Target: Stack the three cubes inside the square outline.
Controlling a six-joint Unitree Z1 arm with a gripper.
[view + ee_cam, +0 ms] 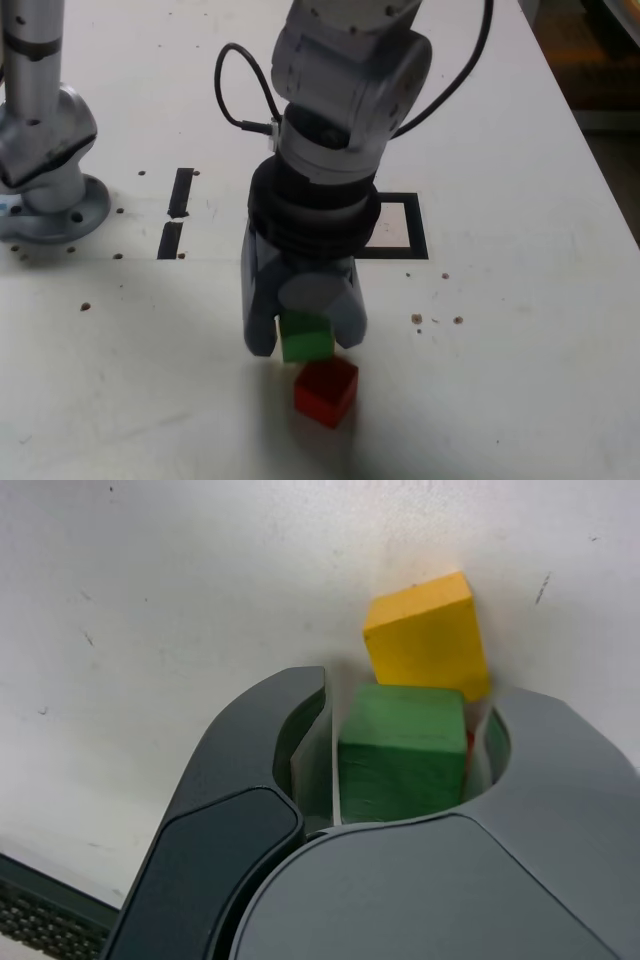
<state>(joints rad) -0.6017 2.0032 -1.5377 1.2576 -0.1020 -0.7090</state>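
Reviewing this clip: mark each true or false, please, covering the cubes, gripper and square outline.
1. The green cube is between the gripper's fingers. True.
2. The red cube is stacked on the yellow cube. False: the yellow cube's top is bare.
3. The arm partly hides the square outline in the exterior view. True.
4. The green cube is inside the square outline. False: it is outside.
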